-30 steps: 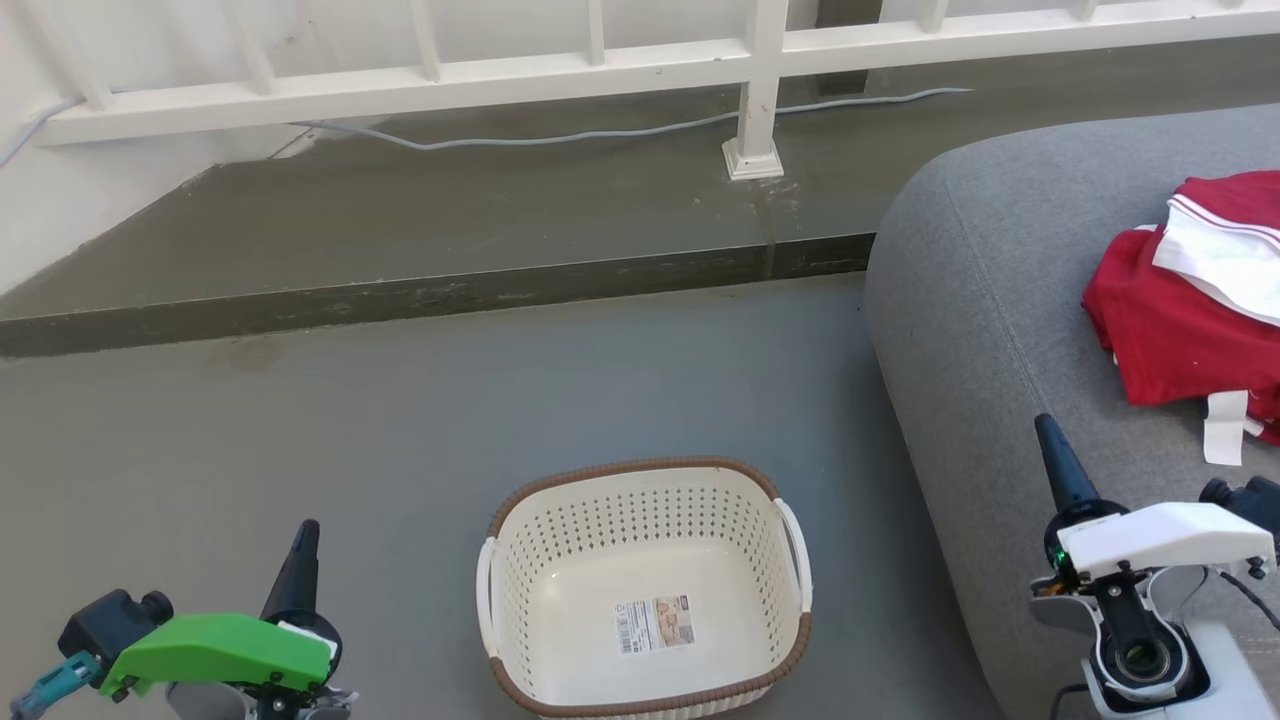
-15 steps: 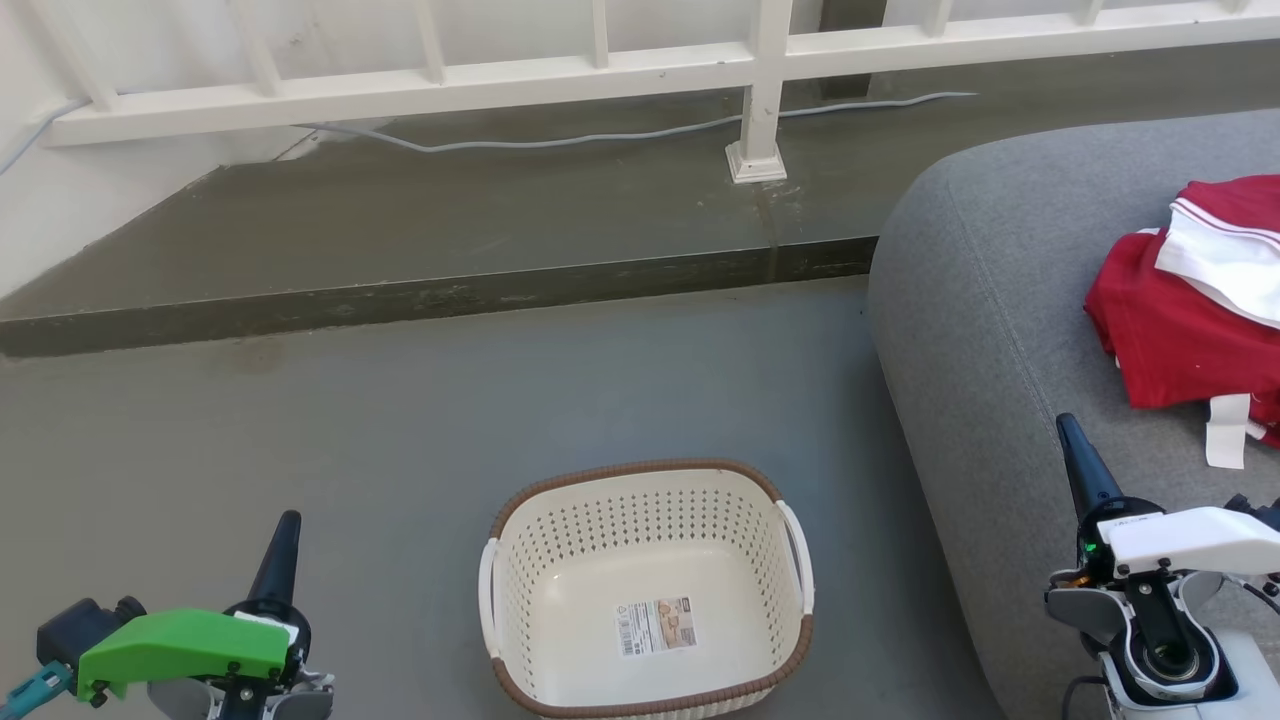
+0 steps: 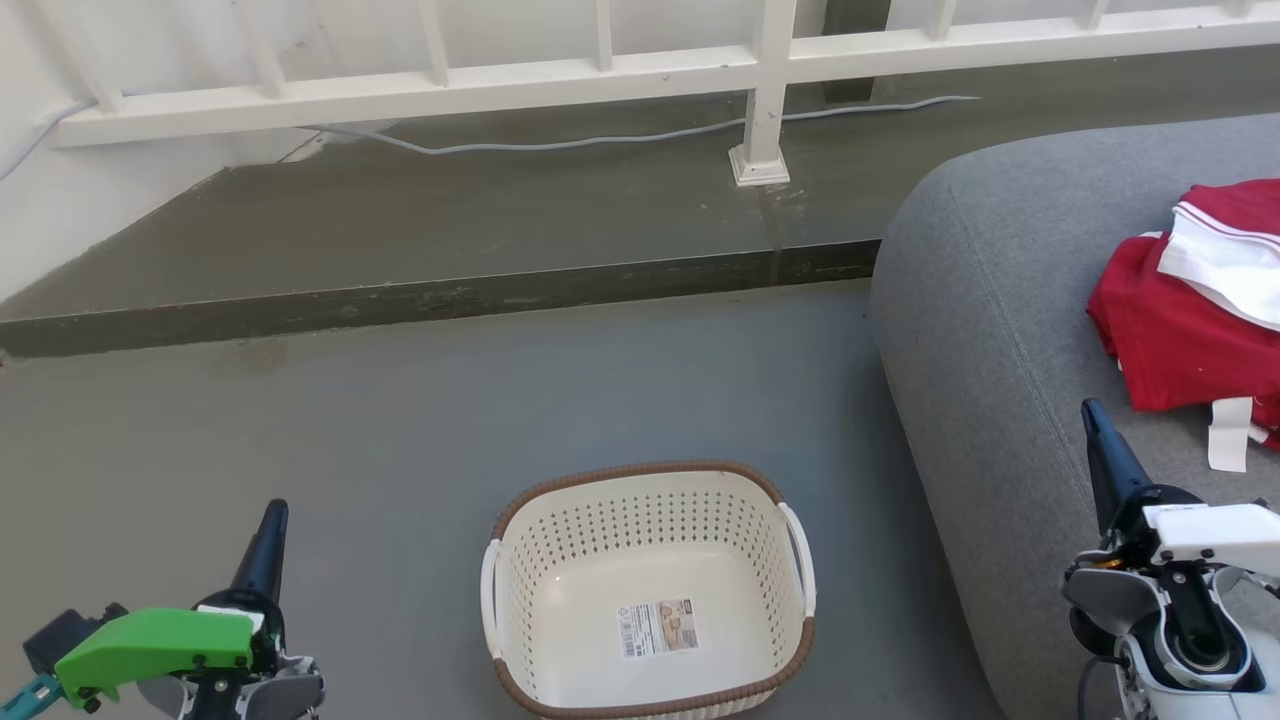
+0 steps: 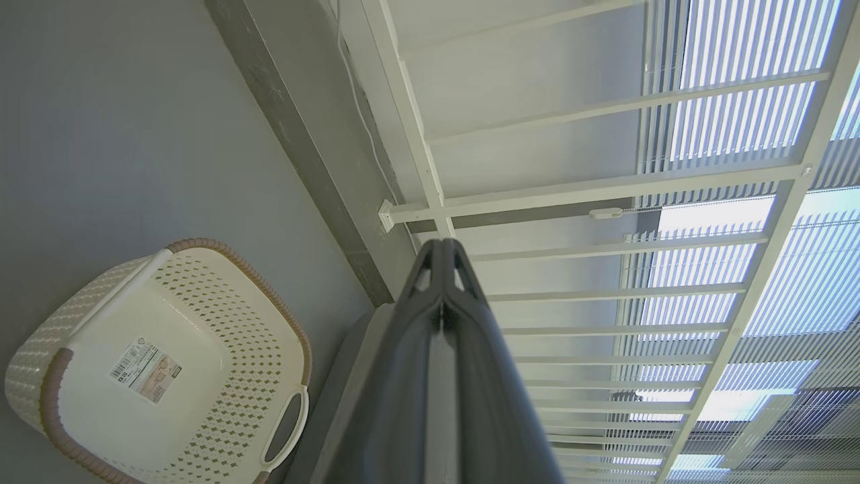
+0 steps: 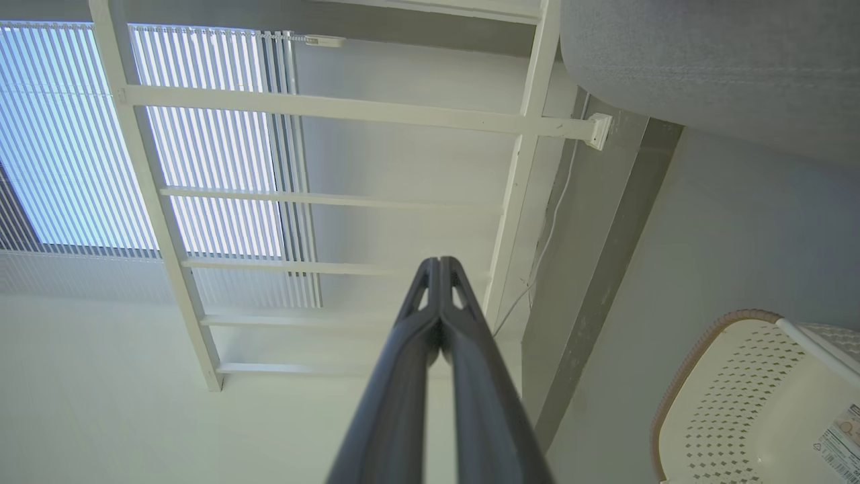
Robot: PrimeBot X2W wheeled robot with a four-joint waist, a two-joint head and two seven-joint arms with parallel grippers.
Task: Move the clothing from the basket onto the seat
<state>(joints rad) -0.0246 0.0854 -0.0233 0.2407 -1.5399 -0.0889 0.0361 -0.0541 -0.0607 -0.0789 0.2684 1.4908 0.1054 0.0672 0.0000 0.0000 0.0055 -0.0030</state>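
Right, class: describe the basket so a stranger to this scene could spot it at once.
Find the big grey seat on the right. On the floor just left of it stands the basket: cream perforated plastic with a brown rim, empty but for a label.

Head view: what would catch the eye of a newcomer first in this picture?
The red clothing lies in a heap on the grey seat at the right edge. The cream basket stands on the floor at the bottom centre, holding just a label on its base. The left gripper and right gripper, both shut, hold nothing at the lower corners.
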